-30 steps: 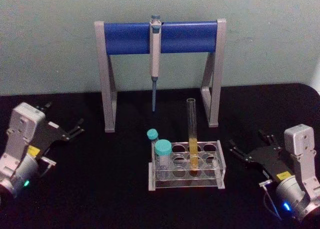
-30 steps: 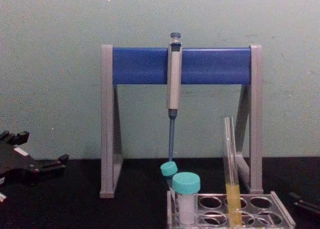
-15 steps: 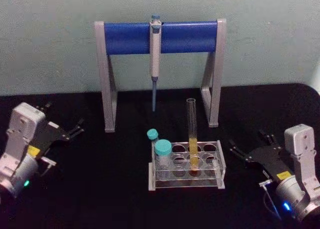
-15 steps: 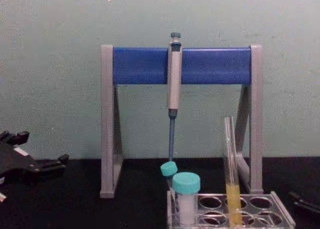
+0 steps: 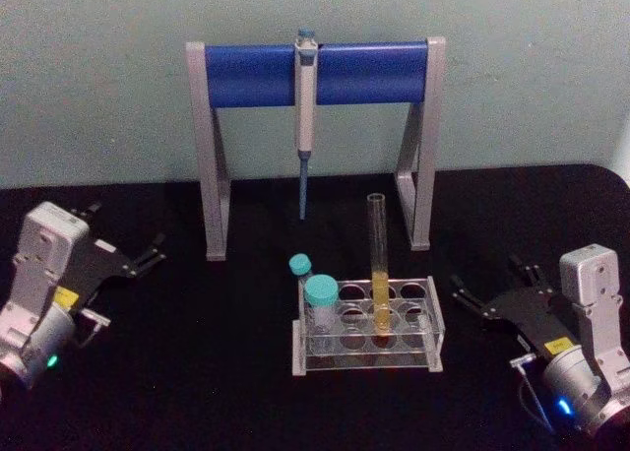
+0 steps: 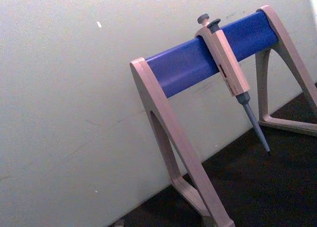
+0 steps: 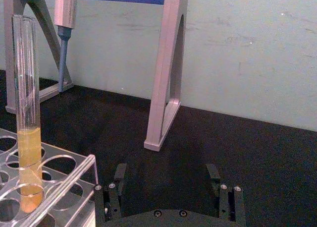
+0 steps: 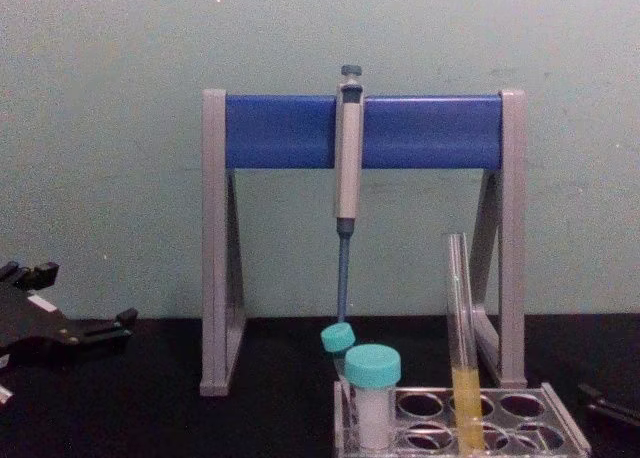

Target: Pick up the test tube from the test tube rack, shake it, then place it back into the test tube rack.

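In test tube rack (image 5: 366, 335): test tube (image 5: 379, 264) upright; tools apart.

The tube (image 5: 378, 264) was clear with yellow-orange liquid; the rack (image 5: 366, 328) clear; two caps (image 5: 321, 290) teal; the stand (image 5: 315, 74) grey-and-blue.

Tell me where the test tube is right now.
In the head view the test tube stands upright in the rack at table centre, right of the two teal-capped tubes, in front of the pipette stand, between the two open grippers.
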{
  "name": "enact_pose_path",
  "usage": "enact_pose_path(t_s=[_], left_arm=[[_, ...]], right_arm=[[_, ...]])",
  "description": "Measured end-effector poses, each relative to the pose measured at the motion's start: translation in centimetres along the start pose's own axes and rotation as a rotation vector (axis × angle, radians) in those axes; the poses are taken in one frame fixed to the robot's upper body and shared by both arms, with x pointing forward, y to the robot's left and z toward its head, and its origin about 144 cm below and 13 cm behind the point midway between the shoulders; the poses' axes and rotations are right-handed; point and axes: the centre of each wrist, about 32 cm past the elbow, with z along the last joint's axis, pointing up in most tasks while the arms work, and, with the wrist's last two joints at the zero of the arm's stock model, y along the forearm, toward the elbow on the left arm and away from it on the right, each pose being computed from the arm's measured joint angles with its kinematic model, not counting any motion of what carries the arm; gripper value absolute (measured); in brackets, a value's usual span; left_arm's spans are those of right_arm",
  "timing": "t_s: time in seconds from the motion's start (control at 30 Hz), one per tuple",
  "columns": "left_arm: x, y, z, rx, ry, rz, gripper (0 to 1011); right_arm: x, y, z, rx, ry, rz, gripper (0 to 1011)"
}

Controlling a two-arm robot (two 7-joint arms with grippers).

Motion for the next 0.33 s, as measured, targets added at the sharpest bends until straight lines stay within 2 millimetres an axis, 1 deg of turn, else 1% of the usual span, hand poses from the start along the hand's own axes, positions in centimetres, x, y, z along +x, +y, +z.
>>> enact_pose_path(t_s=[0.33], left_arm=[[0.0,0.0,0.0,0.0,0.0,0.0,1010]], right_arm=[[0.0,0.0,0.0,0.0,0.0,0.0,1000]])
